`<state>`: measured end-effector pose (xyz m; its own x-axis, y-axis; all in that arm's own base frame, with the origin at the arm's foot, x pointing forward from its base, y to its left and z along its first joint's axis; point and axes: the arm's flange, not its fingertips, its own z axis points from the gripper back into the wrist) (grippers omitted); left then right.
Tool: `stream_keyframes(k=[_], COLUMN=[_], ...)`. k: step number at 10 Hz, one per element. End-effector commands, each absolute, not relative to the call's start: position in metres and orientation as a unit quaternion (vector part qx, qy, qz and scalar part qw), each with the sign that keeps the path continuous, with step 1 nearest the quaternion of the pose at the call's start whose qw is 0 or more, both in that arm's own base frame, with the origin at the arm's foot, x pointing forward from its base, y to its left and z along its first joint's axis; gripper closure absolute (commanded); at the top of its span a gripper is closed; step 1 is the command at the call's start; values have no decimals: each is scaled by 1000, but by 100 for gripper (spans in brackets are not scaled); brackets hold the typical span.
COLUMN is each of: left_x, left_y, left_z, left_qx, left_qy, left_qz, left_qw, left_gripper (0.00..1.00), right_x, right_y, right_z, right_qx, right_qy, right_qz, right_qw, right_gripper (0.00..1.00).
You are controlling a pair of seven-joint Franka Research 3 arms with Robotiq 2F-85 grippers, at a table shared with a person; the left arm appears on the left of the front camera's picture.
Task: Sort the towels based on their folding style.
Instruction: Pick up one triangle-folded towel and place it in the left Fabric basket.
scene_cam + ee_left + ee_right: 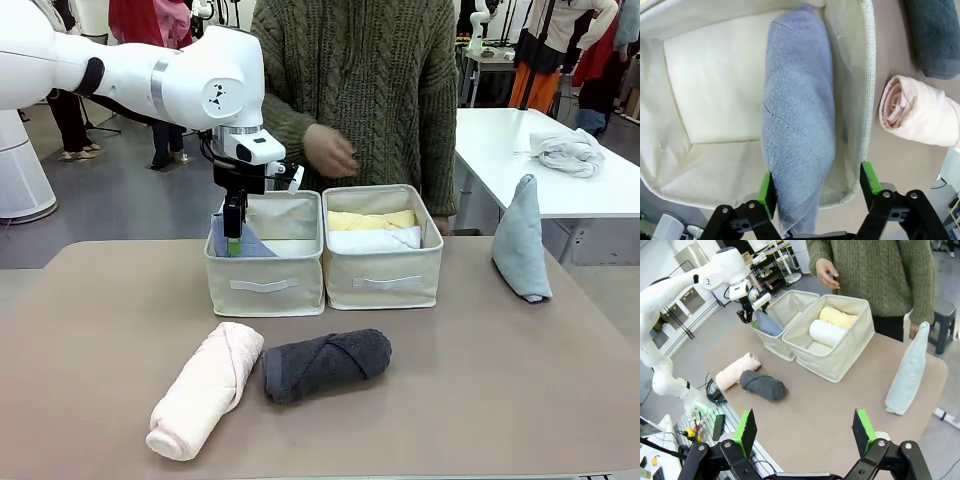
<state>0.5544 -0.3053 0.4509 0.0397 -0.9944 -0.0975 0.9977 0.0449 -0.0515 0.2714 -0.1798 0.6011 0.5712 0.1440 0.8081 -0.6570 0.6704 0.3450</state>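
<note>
Left end effector (817, 187), spread wide, above blue towel (797, 115) in box (869, 65)

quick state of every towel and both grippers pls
blue cone towel: lying in left box
yellow towel: rolled, in right box
white towel: rolled, in right box
pink towel: rolled, on table
dark grey towel: rolled, on table
grey-green cone towel: upright on table
left gripper: open, astride blue cone towel
right gripper: open, empty

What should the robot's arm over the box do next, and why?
Probably lift the left gripper straight up: its jaws stand open and the periwinkle blue terry towel cone already lies in the left cream fabric box. The pale grey-green cone towel waits on the table.
</note>
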Motion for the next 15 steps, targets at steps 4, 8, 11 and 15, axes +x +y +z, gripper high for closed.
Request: stream_keyframes(k=[4, 8, 11, 15], left_x=[548, 475, 416, 411], left_y=[-295, -172, -12, 128], left_z=[453, 607, 672, 645], left_qx=[24, -82, -154, -216], left_qy=[44, -83, -191, -245], left_qz=[-701, -706, -644, -565], left_qw=[712, 699, 725, 758], left_gripper=[0, 0, 0, 0], right_x=[274, 274, 274, 274], right_y=[-181, -181, -181, -181], right_z=[600, 600, 600, 600], right_qx=[331, 331, 331, 331], right_qy=[-401, -401, -401, -401], right_qz=[249, 249, 249, 249], right_qw=[817, 817, 817, 817], right_gripper=[0, 0, 0, 0])
